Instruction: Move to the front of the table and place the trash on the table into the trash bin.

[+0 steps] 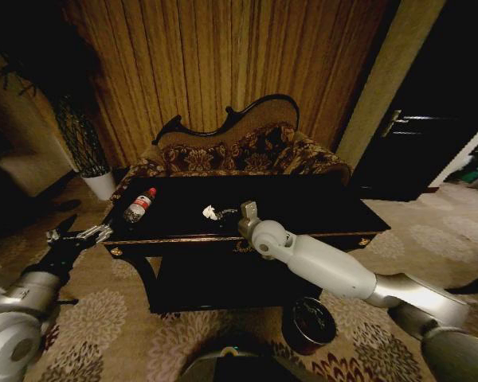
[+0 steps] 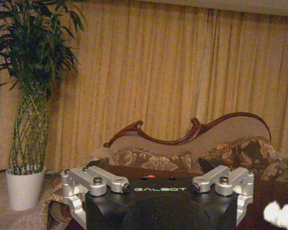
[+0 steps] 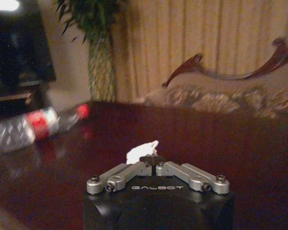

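Jaws of the right gripper [image 3: 155,160]: closed, tips meeting, the paper wad held between them; positioned low over the bench [image 1: 319,208]. Jaws of the left gripper [image 1: 78,235]: spread wide, empty; held off the bench's left end, near its front corner, above the carpet. Right arm: extended from the robot's right across the front edge to the middle of the bench. Bench: black, glossy, gold trim along the edge, lower shelf beneath. Paper wad, white, crumpled: held above the top, near its centre. Bottle [image 1: 139,204], clear, red label and cap: on its side toward the left end, well apart from the wad. Bin [image 1: 308,324], round, dark, black liner: on the carpet at the bench's front, under the right arm. Sofa [image 1: 239,155], carved back, patterned cushions: behind the bench. Plant [image 2: 31,103] in white pot: beside the sofa, to the left.
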`<state>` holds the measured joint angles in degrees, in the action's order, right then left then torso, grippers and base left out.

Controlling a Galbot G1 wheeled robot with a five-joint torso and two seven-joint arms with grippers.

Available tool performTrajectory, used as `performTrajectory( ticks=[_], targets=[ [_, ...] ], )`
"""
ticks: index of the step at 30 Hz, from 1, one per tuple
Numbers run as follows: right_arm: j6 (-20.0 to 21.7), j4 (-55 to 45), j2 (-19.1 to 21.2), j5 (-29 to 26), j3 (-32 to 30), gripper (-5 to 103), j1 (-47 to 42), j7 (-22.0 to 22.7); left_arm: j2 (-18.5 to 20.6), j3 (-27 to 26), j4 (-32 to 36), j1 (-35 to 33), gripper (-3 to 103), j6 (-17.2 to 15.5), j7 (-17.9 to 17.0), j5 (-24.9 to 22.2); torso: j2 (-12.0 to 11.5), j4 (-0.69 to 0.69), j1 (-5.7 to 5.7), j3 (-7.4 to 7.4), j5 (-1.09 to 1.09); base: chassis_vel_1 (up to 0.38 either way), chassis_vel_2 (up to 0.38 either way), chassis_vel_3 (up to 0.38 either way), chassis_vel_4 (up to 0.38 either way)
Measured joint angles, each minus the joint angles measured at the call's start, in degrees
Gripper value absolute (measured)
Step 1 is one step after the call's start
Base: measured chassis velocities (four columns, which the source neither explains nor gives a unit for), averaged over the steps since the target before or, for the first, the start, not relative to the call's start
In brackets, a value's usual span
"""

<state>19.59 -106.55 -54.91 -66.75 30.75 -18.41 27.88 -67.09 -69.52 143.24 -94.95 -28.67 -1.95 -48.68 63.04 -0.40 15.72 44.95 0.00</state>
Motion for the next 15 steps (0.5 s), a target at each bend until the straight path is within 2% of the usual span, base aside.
performTrajectory(
  ticks=[3,5,6,7,9,10,12,13,15],
  targets=[
    [-0.2,-0.4,2.3,1.5,-6.9,0,-2.0,1.6,0.7,-1.1,-0.2,0.5,100,0.7,0.1,-1.3,0.0,-0.02,0.0,0.0,0.01,0.0,0.0,0.0,0.0],
    [-0.3,-0.4,3.2,1.9,-8.8,0,-2.7,1.9,0.8,-1.5,-0.3,0.5,100,0.8,0.1,-1.7,0.0,-0.02,0.0,0.0,0.01,0.0,0.0,0.0,0.0],
    [-0.8,-0.1,4.9,2.9,-12.8,0,-4.3,2.0,0.9,-2.0,-0.5,0.5,100,0.9,0.4,-2.1,0.0,-0.02,0.0,0.0,0.01,0.0,0.0,0.0,0.0],
    [-0.8,-0.1,4.9,2.9,-12.8,0,-4.3,2.0,0.9,-2.0,-0.5,0.5,100,0.9,0.4,-2.1,0.0,-0.02,0.0,0.0,0.01,0.0,0.0,0.0,0.0],
    [-1.6,0.4,7.7,4.5,-19.1,0,-7.7,1.7,1.0,-3.0,-1.0,0.3,100,1.6,1.2,-3.0,0.0,-0.02,0.0,0.0,0.01,0.0,0.0,0.0,0.0],
    [-1.6,0.4,7.7,4.5,-19.1,0,-7.7,1.7,1.0,-3.0,-1.0,0.3,100,1.6,1.2,-3.0,0.0,-0.02,0.0,0.0,0.01,0.0,0.0,0.0,0.0],
    [-2.9,1.2,13.6,8.0,-29.8,0,-16.3,-0.8,1.5,-4.1,-2.5,0.1,100,4.1,3.0,-4.0,0.0,-0.03,0.0,0.0,0.01,0.0,0.0,0.0,0.0],
    [-2.9,1.2,13.6,8.0,-29.8,0,-16.3,-0.8,1.5,-4.1,-2.5,0.1,100,4.1,3.0,-4.0,0.0,-0.03,0.0,0.0,0.01,0.0,0.0,0.0,0.0],
    [-4.3,0.9,17.1,10.4,-35.4,0,-22.9,-1.6,2.0,-4.4,-3.6,0.3,100,5.2,3.6,-4.5,0.0,-0.05,0.0,0.0,0.05,0.0,0.0,0.0,0.0]
  ],
)
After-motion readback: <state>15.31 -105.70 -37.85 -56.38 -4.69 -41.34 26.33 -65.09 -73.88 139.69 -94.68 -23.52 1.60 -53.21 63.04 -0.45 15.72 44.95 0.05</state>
